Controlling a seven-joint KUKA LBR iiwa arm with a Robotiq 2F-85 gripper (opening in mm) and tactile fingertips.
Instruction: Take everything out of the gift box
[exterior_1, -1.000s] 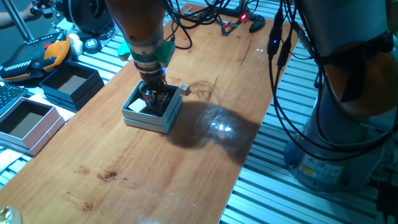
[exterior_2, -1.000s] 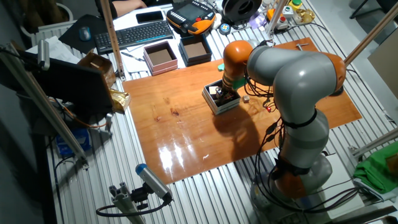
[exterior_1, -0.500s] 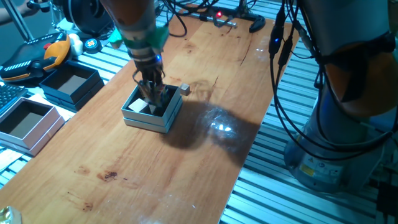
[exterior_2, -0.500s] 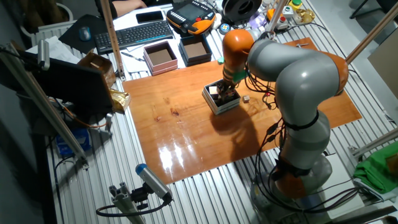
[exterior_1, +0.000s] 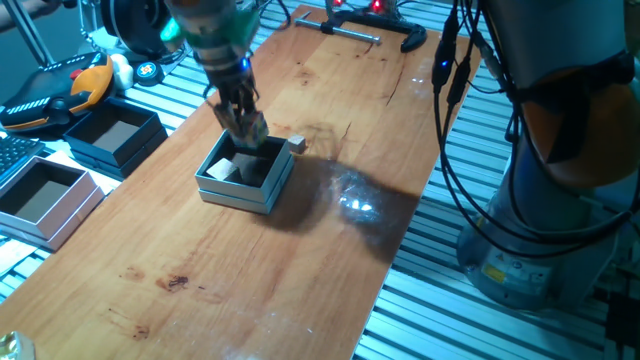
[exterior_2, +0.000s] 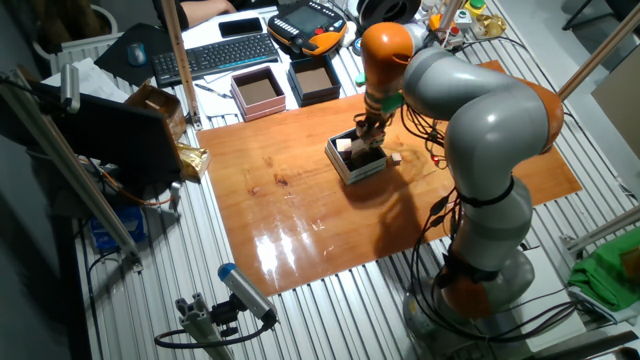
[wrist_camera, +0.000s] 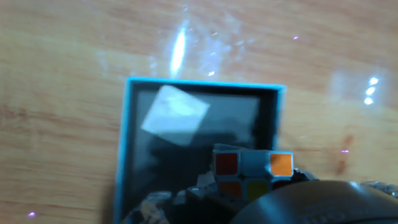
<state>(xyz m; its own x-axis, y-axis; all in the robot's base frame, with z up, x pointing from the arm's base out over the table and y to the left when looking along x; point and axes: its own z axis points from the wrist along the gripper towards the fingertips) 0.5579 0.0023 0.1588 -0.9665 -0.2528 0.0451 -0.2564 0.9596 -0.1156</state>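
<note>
Grips the puzzle cube (wrist_camera: 252, 169) nearest the hand camera, with orange, red and yellow squares facing up and no print on them. Closes the gripper (exterior_1: 247, 128) partway, down to the cube's width, with nothing else in hold. Hangs above the far edge of the gift box (exterior_1: 238, 195), tips clear of the rim.

Just below, inside the gift box on its dark floor: the grey cube (wrist_camera: 175, 115), lying tilted towards one corner and touching nothing else. On the wooden table (exterior_1: 330, 260), just beside the box's far corner but apart from it: the tiny pale block (exterior_1: 297, 144).

Further off, past the table edge on the slatted bench: the white box (exterior_1: 45, 205) with brown inside, then the navy box (exterior_1: 112, 135), side by side. Beyond them an orange-and-black pendant (exterior_1: 60, 90), its markings too small to read.

Compared with a second ago: then sunk into the gift box with fingers around the puzzle cube, now lifted out and shifted towards the far side, cube carried along. Grey cube, tiny block and gift box unmoved.
</note>
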